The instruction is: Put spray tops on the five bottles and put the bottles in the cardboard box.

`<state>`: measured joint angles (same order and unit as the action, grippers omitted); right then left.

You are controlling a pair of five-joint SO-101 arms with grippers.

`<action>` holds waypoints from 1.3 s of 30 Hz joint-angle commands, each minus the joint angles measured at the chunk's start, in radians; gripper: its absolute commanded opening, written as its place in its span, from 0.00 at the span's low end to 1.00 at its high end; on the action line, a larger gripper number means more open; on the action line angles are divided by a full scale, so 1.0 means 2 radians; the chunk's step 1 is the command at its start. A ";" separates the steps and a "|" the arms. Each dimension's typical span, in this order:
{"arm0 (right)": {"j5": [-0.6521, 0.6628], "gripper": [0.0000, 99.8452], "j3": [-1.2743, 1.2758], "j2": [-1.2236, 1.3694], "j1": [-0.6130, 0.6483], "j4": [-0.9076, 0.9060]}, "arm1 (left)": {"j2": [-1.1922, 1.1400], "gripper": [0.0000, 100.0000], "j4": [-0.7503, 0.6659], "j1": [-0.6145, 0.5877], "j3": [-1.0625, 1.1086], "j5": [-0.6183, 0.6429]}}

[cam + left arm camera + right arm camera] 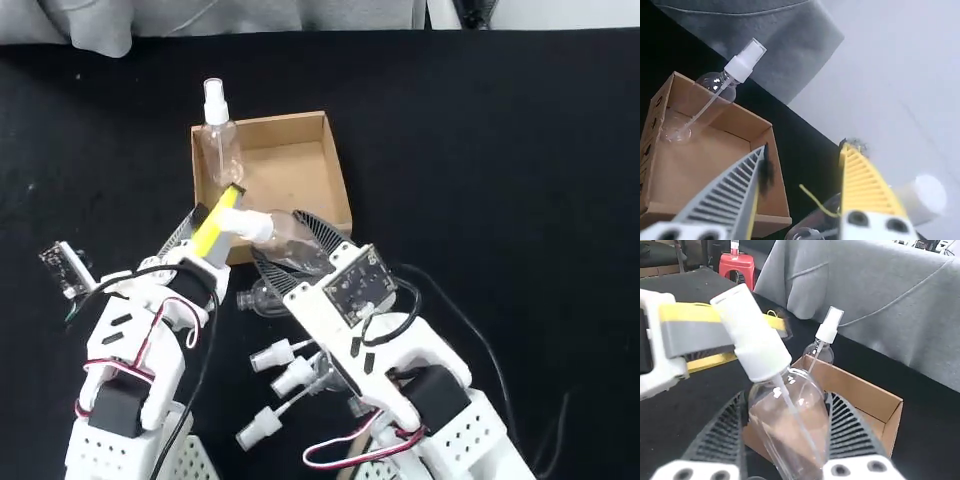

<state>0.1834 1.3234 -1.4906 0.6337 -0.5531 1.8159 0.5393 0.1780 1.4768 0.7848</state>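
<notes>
A clear bottle (pixel 790 432) with a spray top (pixel 752 340) on it is clamped between the right gripper's (pixel 786 402) fingers at the cardboard box's (pixel 337 170) near edge. The left gripper's (pixel 804 150) fingers gape empty beside the top.

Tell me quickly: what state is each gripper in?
Left gripper: open, nothing between its fingers.
Right gripper: shut on a clear bottle.
</notes>
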 commanded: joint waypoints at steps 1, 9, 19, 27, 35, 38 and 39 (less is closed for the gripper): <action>0.006 0.02 -0.003 -0.012 0.007 -0.001 | 0.004 0.21 0.002 0.020 -0.007 -0.026; 0.006 0.02 0.000 -0.012 0.007 -0.001 | 0.004 0.21 0.002 0.023 -0.006 -0.041; 0.006 0.02 0.000 -0.012 0.008 -0.001 | 0.004 0.21 0.002 0.034 -0.012 -0.078; 0.006 0.02 0.000 -0.012 0.008 -0.001 | 0.004 0.21 0.002 0.037 -0.010 -0.087; 0.006 0.02 0.004 -0.012 0.008 -0.001 | 0.004 0.21 0.000 0.040 -0.012 -0.099; 0.006 0.02 0.005 -0.012 0.008 -0.001 | 0.004 0.21 -0.001 0.042 -0.012 -0.117; 0.006 0.02 0.005 -0.012 0.008 -0.001 | 0.004 0.21 -0.001 0.042 -0.012 -0.117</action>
<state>0.1880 1.3311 -1.5029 0.6322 -0.5531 1.8159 0.5393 0.2332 1.4768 0.5792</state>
